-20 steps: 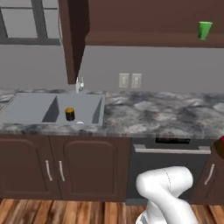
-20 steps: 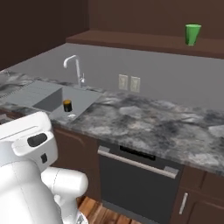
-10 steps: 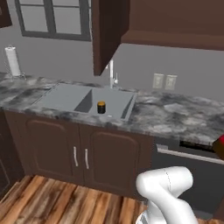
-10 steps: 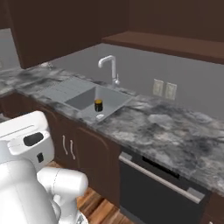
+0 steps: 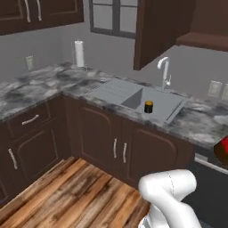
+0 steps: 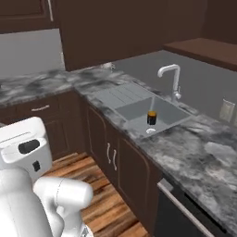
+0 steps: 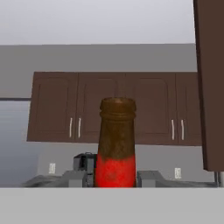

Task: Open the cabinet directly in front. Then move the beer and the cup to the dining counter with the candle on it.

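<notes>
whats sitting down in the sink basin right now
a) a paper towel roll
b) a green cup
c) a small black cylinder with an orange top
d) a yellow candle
c: the left base view shows a small black-and-orange cylinder standing inside the sink basin, below the faucet; the paper towel roll stands on the counter by the wall.

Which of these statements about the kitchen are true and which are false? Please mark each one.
1. The gripper is shut on the beer. True.
2. A green cup stands in the sink. False: a black-and-orange cylinder stands in the sink.
3. The faucet rises behind the sink. True.
4. The floor is tiled white. False: the floor is wooden planks.
5. A paper towel roll stands on the worktop. True.
</notes>
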You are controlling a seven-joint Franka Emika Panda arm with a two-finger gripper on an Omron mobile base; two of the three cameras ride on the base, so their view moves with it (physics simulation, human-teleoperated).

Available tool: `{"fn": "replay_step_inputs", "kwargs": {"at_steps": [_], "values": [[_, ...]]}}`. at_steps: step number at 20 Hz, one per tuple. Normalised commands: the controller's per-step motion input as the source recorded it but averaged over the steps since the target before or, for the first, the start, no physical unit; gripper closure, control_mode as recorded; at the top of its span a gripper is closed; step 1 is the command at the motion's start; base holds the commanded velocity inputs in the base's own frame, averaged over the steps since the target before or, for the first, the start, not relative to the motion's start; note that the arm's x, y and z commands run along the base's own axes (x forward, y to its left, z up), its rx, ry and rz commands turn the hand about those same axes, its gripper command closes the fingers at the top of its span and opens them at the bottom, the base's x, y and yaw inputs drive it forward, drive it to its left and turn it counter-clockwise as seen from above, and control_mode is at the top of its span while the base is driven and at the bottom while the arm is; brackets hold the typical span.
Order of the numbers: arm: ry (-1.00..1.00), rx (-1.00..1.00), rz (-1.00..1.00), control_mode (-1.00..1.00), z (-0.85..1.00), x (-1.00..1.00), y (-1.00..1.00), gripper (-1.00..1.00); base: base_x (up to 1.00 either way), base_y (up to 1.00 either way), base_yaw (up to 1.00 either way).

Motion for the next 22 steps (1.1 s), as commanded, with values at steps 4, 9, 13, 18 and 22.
{"fn": "replay_step_inputs", "kwargs": {"at_steps": [4, 9, 13, 18, 22], "values": [[0.0, 0.0, 0.0, 1.0, 0.0, 0.0, 0.0, 1.0, 0.0, 0.0, 0.66], [0.0, 0.0, 0.0, 1.0, 0.0, 0.0, 0.0, 1.0, 0.0, 0.0, 0.64], [0.0, 0.0, 0.0, 1.0, 0.0, 0.0, 0.0, 1.0, 0.0, 0.0, 0.63], [0.0, 0.0, 0.0, 1.0, 0.0, 0.0, 0.0, 1.0, 0.0, 0.0, 0.62], [0.0, 0.0, 0.0, 1.0, 0.0, 0.0, 0.0, 1.0, 0.0, 0.0, 0.61]]}}
